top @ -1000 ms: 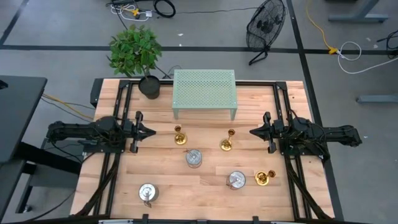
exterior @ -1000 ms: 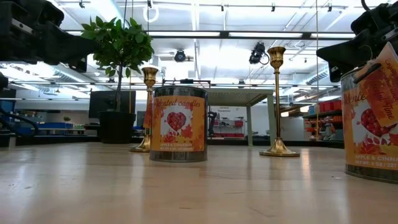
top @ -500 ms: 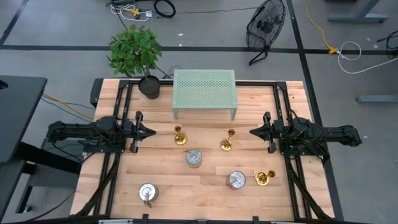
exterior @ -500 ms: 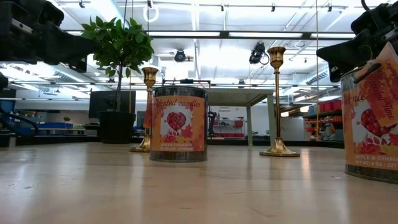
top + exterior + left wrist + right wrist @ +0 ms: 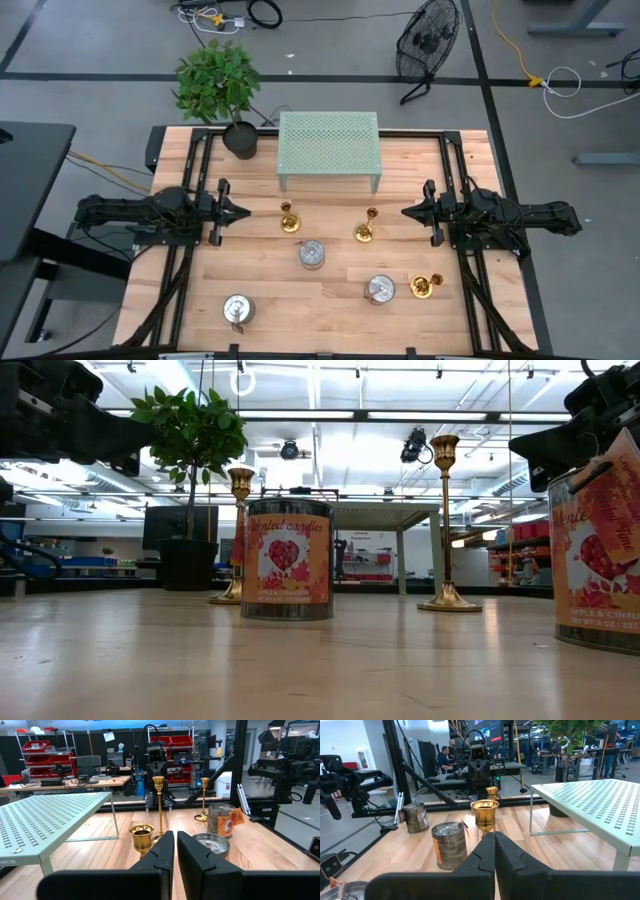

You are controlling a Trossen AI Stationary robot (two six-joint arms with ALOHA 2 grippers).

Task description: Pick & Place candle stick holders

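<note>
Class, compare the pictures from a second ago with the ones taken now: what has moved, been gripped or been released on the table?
Nothing has visibly changed. The left gripper and the right gripper stay shut and empty, facing each other across the table. The three candle stick holders and the candle tins stand where they stood.

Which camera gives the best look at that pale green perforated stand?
The high view: the whole green stand shows from above, at the table's far edge. The left wrist view and right wrist view each catch a large part of it; in the low view it is small, behind the tin.
</note>
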